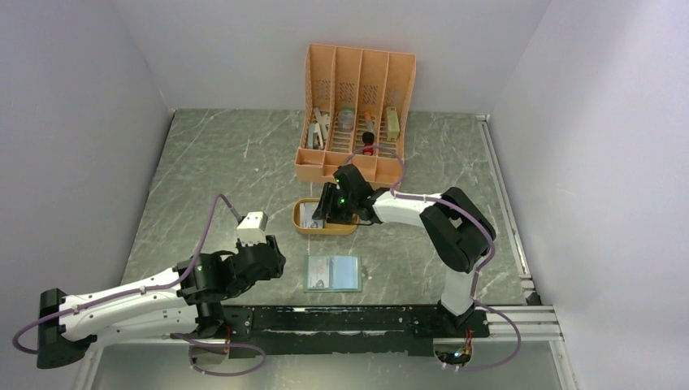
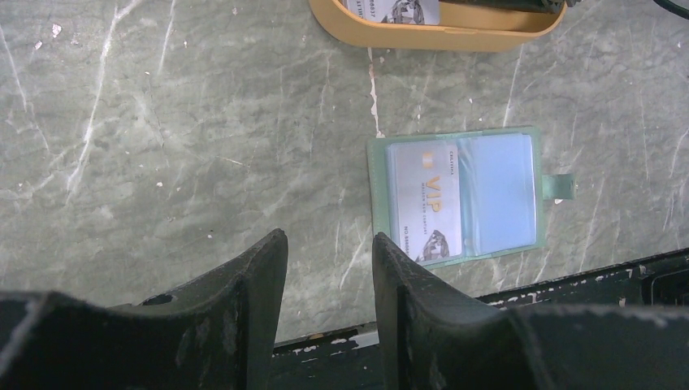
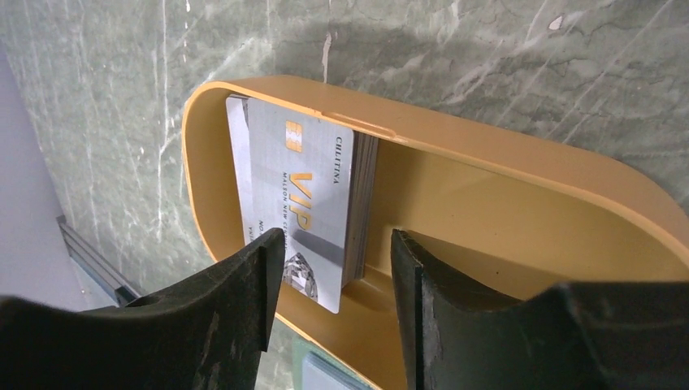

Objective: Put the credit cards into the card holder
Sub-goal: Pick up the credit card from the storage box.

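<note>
Right hand (image 3: 337,244) at orange tray (image 3: 504,158), cards (image 3: 301,187) stacked inside; organizer (image 1: 357,81) just behind.

**Three cameras: one overhead, one on each wrist**

The top view looks steeply down from high behind the near edge of the marble table (image 1: 211,179) and takes in its whole surface. The left wrist camera sits low, facing forward past its own fingers (image 2: 264,280) at the open card holder (image 2: 455,195) and the near wall of the orange tray (image 2: 390,34). The right wrist camera hangs very close over that tray, whose cards (image 3: 301,195) take up part of the frame. All three views share the tray.
</note>
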